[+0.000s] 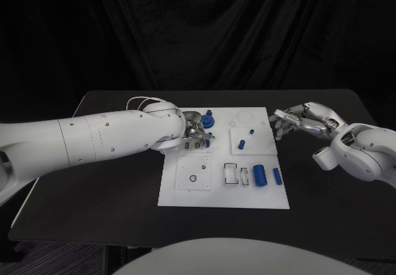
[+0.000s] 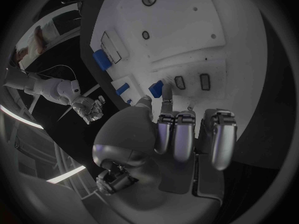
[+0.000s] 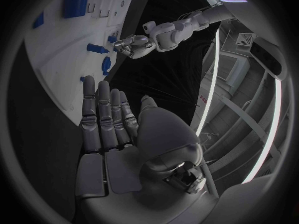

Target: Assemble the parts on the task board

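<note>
Task board flat mid-table, blue parts along its near-right area. Left hand over board's far-left, beside blue peg (hold uncertain). Right hand off board's right edge, fingers spread, empty. Best lowered slowly, squarely.

board near half: white plate with holes, slotted fixtures, blue parts | far-left corner: left hand among upright blue parts

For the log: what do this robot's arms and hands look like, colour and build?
Both arms are smooth, glossy white shells with rounded joint housings. The left arm carries thin white cable loops near its wrist. Each ends in a silver metallic hand with segmented fingers and dark joints: left hand, right hand.
</note>
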Controlling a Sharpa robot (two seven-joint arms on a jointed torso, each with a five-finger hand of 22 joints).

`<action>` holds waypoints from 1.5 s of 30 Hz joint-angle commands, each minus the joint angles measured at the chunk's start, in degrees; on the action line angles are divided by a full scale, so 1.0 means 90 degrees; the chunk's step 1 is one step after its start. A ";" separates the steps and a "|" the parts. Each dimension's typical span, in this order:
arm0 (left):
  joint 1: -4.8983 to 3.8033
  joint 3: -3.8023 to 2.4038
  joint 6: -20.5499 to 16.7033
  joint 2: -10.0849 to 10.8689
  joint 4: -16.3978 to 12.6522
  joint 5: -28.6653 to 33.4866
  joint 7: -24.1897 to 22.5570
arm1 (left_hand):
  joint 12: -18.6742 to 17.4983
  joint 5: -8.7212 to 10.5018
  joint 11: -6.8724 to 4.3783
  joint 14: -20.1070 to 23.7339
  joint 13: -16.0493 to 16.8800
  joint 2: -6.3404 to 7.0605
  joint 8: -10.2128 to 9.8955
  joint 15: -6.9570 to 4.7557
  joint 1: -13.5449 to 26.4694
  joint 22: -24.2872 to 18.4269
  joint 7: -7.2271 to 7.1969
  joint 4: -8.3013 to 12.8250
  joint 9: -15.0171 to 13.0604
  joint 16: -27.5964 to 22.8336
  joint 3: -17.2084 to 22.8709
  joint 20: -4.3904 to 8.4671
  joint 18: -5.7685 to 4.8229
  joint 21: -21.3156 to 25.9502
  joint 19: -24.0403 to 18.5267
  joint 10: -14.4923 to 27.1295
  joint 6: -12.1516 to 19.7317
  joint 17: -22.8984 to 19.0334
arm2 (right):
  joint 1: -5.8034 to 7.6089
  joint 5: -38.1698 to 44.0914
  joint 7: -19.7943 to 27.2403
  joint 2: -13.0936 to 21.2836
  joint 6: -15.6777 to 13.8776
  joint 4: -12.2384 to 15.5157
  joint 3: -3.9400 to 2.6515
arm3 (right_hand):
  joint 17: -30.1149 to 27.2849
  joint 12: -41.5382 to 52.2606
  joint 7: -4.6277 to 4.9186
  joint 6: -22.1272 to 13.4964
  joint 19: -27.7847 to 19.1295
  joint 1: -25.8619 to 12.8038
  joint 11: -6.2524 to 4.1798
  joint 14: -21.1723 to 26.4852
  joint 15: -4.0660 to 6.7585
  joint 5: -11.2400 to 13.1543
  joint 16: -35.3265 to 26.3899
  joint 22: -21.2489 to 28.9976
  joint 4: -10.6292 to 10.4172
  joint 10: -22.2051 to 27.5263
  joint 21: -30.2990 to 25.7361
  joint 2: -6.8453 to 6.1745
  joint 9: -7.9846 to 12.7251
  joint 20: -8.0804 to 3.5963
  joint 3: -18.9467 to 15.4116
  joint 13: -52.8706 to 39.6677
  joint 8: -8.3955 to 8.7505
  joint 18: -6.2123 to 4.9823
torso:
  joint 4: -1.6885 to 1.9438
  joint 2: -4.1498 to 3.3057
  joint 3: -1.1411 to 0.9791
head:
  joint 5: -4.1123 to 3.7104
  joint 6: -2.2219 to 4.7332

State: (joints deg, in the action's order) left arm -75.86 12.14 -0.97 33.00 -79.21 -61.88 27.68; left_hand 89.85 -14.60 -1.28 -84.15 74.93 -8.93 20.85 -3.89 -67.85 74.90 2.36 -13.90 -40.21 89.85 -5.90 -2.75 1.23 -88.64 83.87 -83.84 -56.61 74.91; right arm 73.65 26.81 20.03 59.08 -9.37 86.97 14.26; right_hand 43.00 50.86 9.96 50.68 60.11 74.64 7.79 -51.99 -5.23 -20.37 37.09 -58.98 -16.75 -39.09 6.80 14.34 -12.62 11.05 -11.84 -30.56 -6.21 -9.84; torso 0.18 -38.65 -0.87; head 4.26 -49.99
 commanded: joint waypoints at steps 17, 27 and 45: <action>0.0054 -0.0006 0.0160 -0.0008 -0.0015 0.0006 -0.0031 | 0.0017 -0.0582 -0.0018 -0.0650 0.1674 0.0071 -0.0262 -0.0034 -0.0258 0.1201 0.0000 0.0257 -0.0092 0.0017 0.0263 0.0044 -0.0015 0.0028 0.0310 -0.0684 -0.0119 0.1676 | -0.0044 -0.0016 -0.0183 -0.0030 0.0166 -0.0053 -0.0004 | -0.0020 0.0041 0.0050 -0.0011 0.0040 0.0002 -0.0013 0.0045 0.0017 0.0017 0.0045 0.0012 0.0000 0.0030 -0.0047 0.0044 0.0008 0.0008 -0.0036 0.0020 -0.0031 -0.0054 | 0.0000 0.0001 0.0005 | 0.0010 -0.0001; 0.0062 -0.0006 0.0144 0.0036 -0.0040 0.0006 -0.0060 | 0.0017 -0.0874 -0.0028 -0.0650 0.1674 0.0136 -0.0385 -0.0045 -0.0330 0.1173 -0.0009 0.0359 -0.0141 0.0017 0.0516 0.0056 -0.0007 0.0047 0.0288 -0.0684 -0.0148 0.1676 | -0.0058 -0.0016 -0.0224 -0.0038 0.0184 -0.0079 -0.0004 | -0.0024 0.0044 0.0051 -0.0015 0.0041 0.0014 -0.0014 0.0048 0.0017 0.0011 0.0048 0.0013 0.0001 0.0030 -0.0050 0.0053 0.0009 0.0008 -0.0034 0.0025 -0.0031 -0.0054 | 0.0005 0.0003 0.0004 | 0.0021 -0.0001; 0.0064 -0.0006 -0.0005 0.0271 -0.0210 0.0006 -0.0085 | 0.0017 -0.1677 -0.0028 -0.0650 0.1674 0.0750 -0.0712 -0.0045 -0.0162 0.1142 0.0009 0.0913 -0.0459 0.0017 0.2206 0.0068 0.0006 0.0090 0.0258 -0.0684 -0.0259 0.1676 | -0.0080 -0.0016 -0.0298 -0.0021 0.0210 -0.0102 -0.0004 | -0.0034 0.0051 0.0053 -0.0027 0.0041 0.0042 -0.0013 0.0059 0.0016 0.0003 0.0053 0.0018 -0.0001 0.0035 -0.0059 0.0087 0.0012 0.0008 -0.0030 0.0039 -0.0031 -0.0054 | 0.0005 0.0005 0.0005 | 0.0073 -0.0001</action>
State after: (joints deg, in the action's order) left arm -75.35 12.13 -0.44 35.47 -80.78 -61.90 27.45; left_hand 89.80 -29.28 -1.27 -83.94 74.95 -1.84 14.59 -4.10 -69.61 74.95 2.18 -5.65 -44.43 89.85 14.17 -2.55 1.24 -88.20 84.07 -83.84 -58.87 74.91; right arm 73.11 26.80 18.28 58.80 -8.23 86.07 14.25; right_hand 42.78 51.08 10.17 50.47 60.10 74.95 7.79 -51.84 -5.07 -20.37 37.31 -58.89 -16.75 -39.09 6.59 14.65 -12.58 11.06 -11.84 -30.26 -6.21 -9.84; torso 0.20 -38.64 -0.82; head 4.92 -49.98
